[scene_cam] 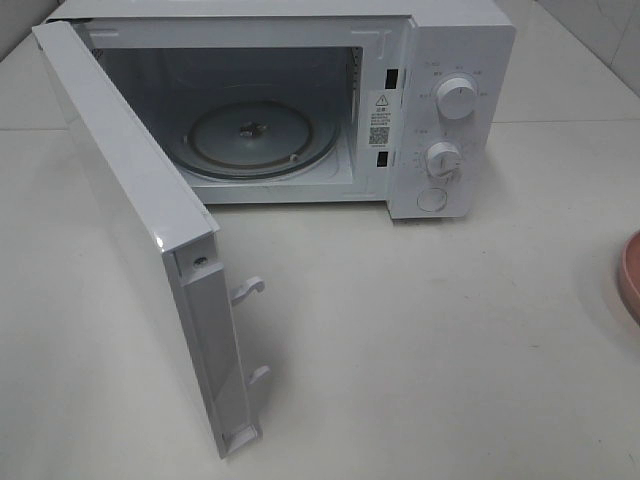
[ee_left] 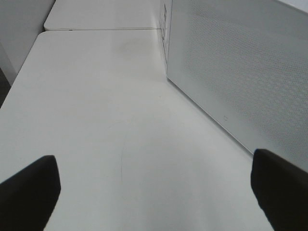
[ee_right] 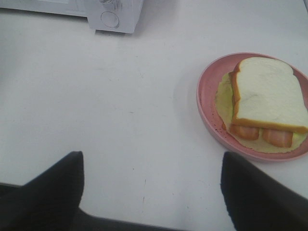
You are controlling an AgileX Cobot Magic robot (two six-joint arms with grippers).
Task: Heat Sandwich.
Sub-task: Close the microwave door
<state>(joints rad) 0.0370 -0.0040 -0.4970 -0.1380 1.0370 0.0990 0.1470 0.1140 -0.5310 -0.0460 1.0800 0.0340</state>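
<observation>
The sandwich (ee_right: 267,94), white bread with a tan crust over orange-pink and pale green filling, lies on a round pink plate (ee_right: 208,96) in the right wrist view. My right gripper (ee_right: 151,185) is open above the bare table, short of the plate, nothing between its dark fingers (ee_right: 53,187). In the high view only a sliver of the pink plate (scene_cam: 631,275) shows at the right edge; the sandwich and both grippers are out of that view. My left gripper (ee_left: 154,187) is open over the table beside the microwave's door (ee_left: 240,72).
The white microwave (scene_cam: 455,100) stands at the back of the table, its door (scene_cam: 140,220) swung wide open toward the front left. Its glass turntable (scene_cam: 260,135) holds nothing. Two knobs and a button sit on its right panel.
</observation>
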